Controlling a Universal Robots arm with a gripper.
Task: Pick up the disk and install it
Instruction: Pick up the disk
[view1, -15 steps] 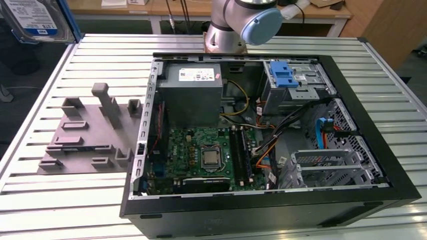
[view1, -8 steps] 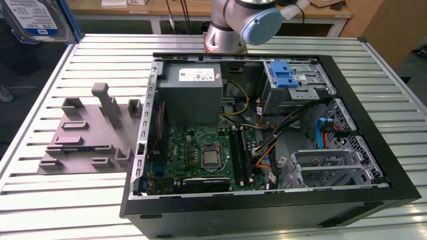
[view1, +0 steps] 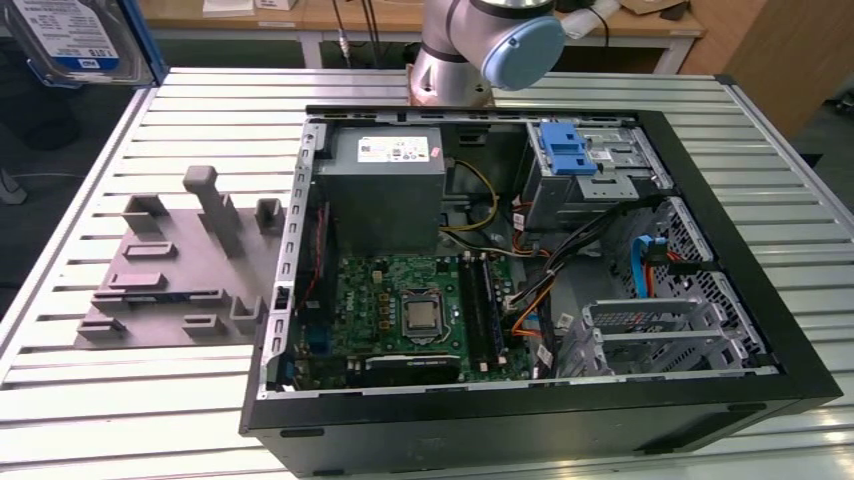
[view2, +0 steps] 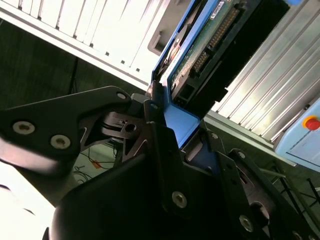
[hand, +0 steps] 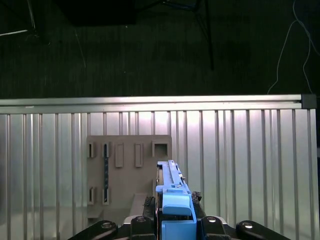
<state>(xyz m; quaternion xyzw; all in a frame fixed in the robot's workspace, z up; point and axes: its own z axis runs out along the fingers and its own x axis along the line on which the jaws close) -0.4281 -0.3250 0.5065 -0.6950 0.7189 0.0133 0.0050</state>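
The gripper (hand: 174, 202) is clamped on the blue-framed disk (view1: 78, 40), held high off the table (view1: 134, 400) at the exterior view's far left, well apart from the open computer case (view1: 747, 385), so I'd reckon carry it across slowly, grip firm, clearing its wall

We note a ribbed aluminium surface (view1: 134, 400), evenly lit. Light wooden desks (view1: 661, 28) stand behind it, and the floor (hand: 150, 55) is dark.
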